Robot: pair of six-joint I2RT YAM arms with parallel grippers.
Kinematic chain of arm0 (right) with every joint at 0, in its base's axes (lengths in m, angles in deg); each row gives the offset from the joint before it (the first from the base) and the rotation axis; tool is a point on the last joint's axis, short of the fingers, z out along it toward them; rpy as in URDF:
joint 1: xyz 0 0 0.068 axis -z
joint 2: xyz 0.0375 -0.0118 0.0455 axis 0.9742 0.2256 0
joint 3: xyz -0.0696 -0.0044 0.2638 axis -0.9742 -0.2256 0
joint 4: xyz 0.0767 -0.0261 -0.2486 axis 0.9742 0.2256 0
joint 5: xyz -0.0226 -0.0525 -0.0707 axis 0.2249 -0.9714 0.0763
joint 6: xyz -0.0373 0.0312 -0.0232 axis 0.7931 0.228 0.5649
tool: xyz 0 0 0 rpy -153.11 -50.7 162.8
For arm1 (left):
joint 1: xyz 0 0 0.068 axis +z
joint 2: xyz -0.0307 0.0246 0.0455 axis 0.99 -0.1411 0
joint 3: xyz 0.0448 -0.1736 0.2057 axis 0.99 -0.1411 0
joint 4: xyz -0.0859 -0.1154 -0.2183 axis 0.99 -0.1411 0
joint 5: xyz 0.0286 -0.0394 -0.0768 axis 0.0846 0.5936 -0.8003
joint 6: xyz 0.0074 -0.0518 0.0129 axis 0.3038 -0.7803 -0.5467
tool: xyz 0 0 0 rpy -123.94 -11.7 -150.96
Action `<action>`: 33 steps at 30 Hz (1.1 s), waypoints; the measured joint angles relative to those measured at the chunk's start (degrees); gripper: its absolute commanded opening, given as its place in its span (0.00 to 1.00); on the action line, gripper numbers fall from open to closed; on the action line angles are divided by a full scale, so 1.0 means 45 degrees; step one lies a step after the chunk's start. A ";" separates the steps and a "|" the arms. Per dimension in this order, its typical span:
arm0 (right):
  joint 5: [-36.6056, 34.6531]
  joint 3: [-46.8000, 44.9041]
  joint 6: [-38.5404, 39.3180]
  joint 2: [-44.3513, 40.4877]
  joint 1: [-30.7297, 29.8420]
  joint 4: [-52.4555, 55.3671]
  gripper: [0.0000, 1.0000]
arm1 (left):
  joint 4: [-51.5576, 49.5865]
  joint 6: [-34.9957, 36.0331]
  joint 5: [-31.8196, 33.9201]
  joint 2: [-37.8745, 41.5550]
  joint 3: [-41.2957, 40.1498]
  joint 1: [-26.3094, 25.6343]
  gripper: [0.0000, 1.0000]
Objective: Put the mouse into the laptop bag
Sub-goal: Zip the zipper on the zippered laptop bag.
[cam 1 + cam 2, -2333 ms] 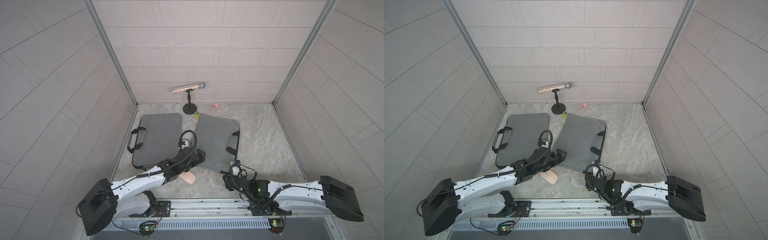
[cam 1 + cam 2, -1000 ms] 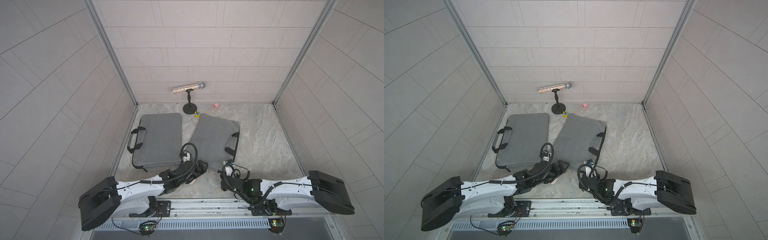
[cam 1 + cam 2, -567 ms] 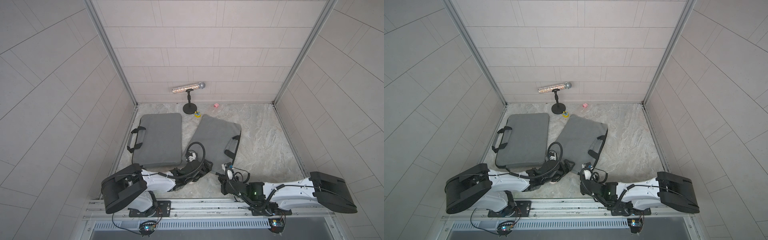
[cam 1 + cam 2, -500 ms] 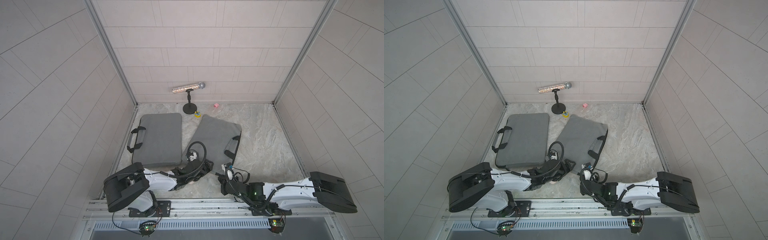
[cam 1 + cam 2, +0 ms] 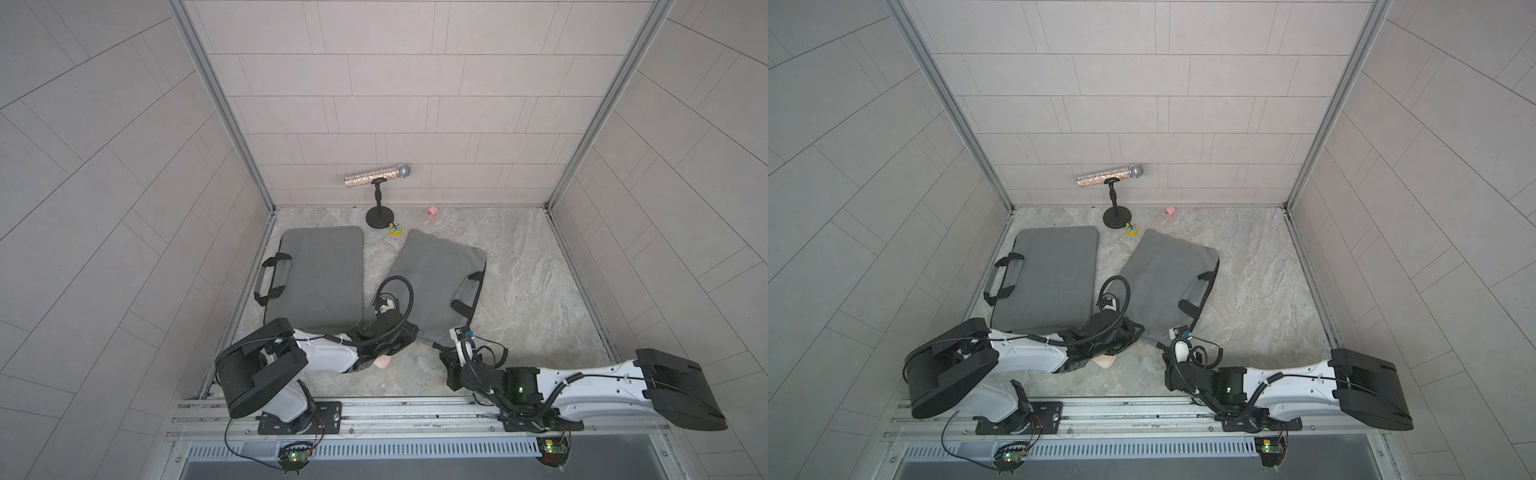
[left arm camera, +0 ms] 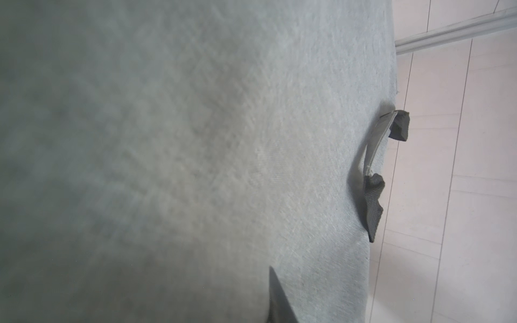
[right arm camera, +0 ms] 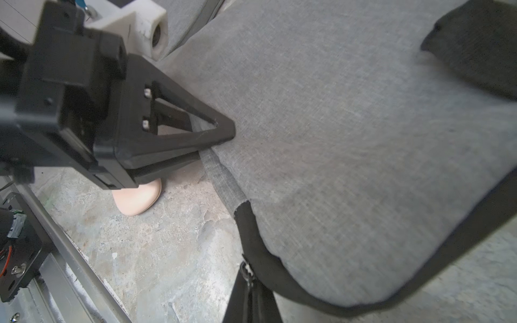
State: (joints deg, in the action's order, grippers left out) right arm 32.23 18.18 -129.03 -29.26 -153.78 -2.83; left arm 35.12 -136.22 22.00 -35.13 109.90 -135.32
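The peach mouse (image 5: 382, 362) (image 5: 1104, 362) (image 7: 137, 198) lies on the stone floor, partly under my left gripper. The grey laptop bag (image 5: 436, 274) (image 5: 1163, 274) (image 7: 349, 139) lies tilted at the middle, and its cloth fills the left wrist view (image 6: 195, 139). My left gripper (image 5: 411, 332) (image 5: 1136, 330) (image 7: 221, 134) is shut on the bag's near edge, pinching the grey fabric. My right gripper (image 5: 440, 352) (image 5: 1160, 347) (image 7: 249, 282) is shut on the zipper pull at the bag's black-trimmed near corner. The mouse is outside the bag, untouched.
A second grey bag (image 5: 320, 274) (image 5: 1046, 274) lies flat to the left, close to the left arm. A microphone on a stand (image 5: 378, 178), a small yellow item (image 5: 395, 228) and a pink item (image 5: 432, 211) sit by the back wall. A metal rail (image 5: 374, 411) runs along the front.
My left gripper, open a second ago, has moved back to the bag's edge and shut on the fabric. The right gripper has stayed shut at the bag's corner.
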 measured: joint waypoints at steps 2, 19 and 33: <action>-0.0175 0.0015 -0.0034 0.0015 -0.0019 0.0107 0.00 | -0.0117 0.0316 -0.0544 -0.0209 0.0335 0.0355 0.00; -0.2225 0.0772 -0.1277 -0.0345 -0.0282 0.2691 0.00 | -0.3453 0.3157 -0.3075 -0.0180 0.2429 0.2633 0.00; -0.1982 0.2390 -0.1049 0.5163 -0.0549 0.0219 0.00 | -0.4473 0.4673 -0.4250 -0.1802 0.3993 0.4075 0.61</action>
State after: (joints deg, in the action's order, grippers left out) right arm 23.31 28.93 -133.76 -6.03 -156.25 -1.84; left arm 14.99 -115.19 2.88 -43.24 127.87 -116.98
